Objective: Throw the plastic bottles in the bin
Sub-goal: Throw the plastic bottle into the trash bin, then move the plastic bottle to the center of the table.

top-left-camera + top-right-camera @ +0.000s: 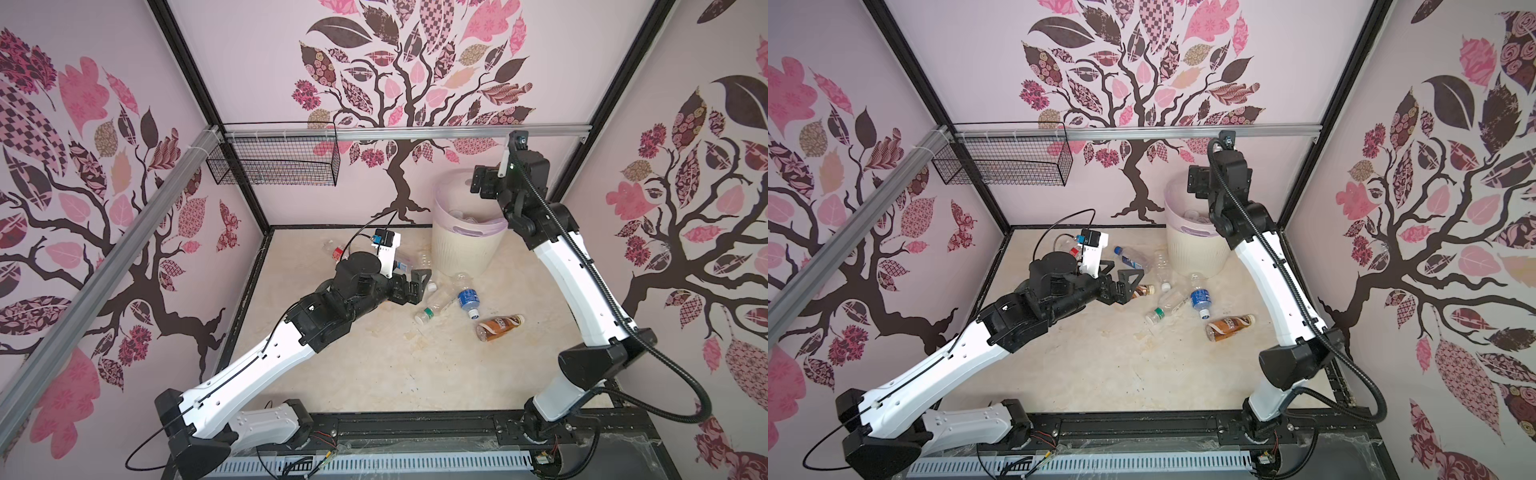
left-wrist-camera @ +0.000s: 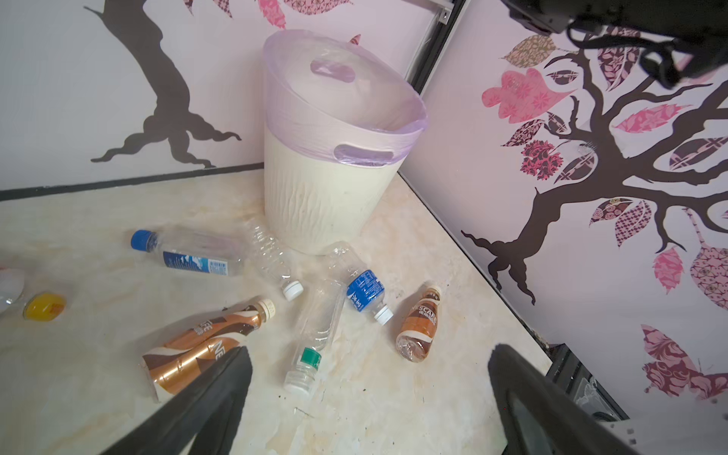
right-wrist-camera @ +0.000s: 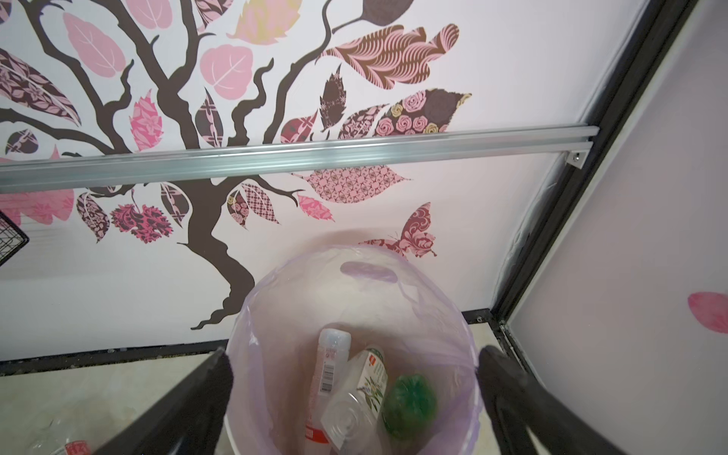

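"NESCAFE" can be read on the brown coffee bottle [image 2: 418,324] lying near the bin [image 2: 315,205]. On a second brown bottle [image 2: 205,342], farther from the bin, only "FE" and "NE" can be made out. White signs are printed on the blue-labelled bottle [image 2: 364,290] close to the bin, but they cannot be read. A barcode is seen on a clear bottle [image 3: 329,366] inside the bin.

The near half of the table [image 1: 374,374] lies bare, free for either arm. The plastic bottles [image 1: 467,299] crowd the strip between the left pincer [image 2: 370,354] and the bin [image 1: 461,253], which stands in the far right corner near both walls. Above its open mouth the right pincer [image 3: 354,352] hangs unobstructed; a metal rail [image 1: 415,132] crosses behind.
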`<state>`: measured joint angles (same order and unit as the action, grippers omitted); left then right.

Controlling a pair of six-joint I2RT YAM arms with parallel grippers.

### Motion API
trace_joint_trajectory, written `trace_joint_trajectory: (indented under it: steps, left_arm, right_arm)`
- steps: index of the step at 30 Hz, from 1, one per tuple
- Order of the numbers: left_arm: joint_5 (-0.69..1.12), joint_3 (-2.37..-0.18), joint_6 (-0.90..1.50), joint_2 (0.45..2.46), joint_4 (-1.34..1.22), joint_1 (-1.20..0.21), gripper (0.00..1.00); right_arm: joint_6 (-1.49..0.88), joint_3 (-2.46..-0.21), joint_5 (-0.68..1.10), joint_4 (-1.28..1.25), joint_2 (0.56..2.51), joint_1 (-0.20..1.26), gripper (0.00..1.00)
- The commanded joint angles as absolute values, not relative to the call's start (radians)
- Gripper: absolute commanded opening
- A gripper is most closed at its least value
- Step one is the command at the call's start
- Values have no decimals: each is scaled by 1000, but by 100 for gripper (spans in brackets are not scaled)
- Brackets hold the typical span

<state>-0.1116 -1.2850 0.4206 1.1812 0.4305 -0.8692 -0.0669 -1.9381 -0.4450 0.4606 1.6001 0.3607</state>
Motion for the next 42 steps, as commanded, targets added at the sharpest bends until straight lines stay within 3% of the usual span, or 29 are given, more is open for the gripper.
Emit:
trace_joint_trajectory:
  steps: [1, 7, 16, 32, 42]
  left_arm:
    - [-100, -1249, 464, 1176, 450, -864, 98]
    - [-43, -1189, 531, 1181, 412, -864, 98]
    - [36, -1125, 590, 1214, 375, -868, 98]
    - [45, -1069, 612, 1211, 377, -876, 98]
    - [56, -1076, 612, 1234, 379, -878, 98]
  right_arm:
    - [-142, -1777, -429, 497, 1483, 364, 100]
    - [-272, -1368, -402, 516, 1250, 365, 100]
    - [-457, -899, -348, 506, 1051, 357, 99]
    - [-581, -593, 49, 370, 1022, 62, 99]
    - [-582, -544, 99, 289, 1051, 55, 99]
